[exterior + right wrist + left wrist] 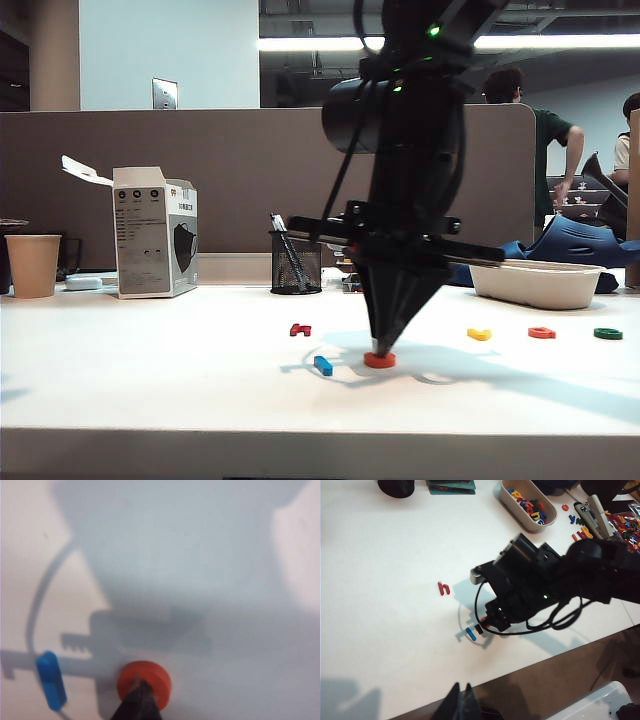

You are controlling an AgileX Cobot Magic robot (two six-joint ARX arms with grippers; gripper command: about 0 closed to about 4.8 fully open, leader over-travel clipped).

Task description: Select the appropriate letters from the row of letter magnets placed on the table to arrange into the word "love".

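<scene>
The orange-red ring (144,681) lies under the closed right claw (140,690).

Right tool (381,350) shut, pointing down.

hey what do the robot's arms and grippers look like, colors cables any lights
The right arm is all black, with a drum-shaped joint housing, small green indicator lights and thin black cables looping beside it. It narrows to the right gripper, a dark tapering cone with a pale tip. The left gripper shows only as two slim black pointed fingers. No lettering or markings are readable.
</scene>
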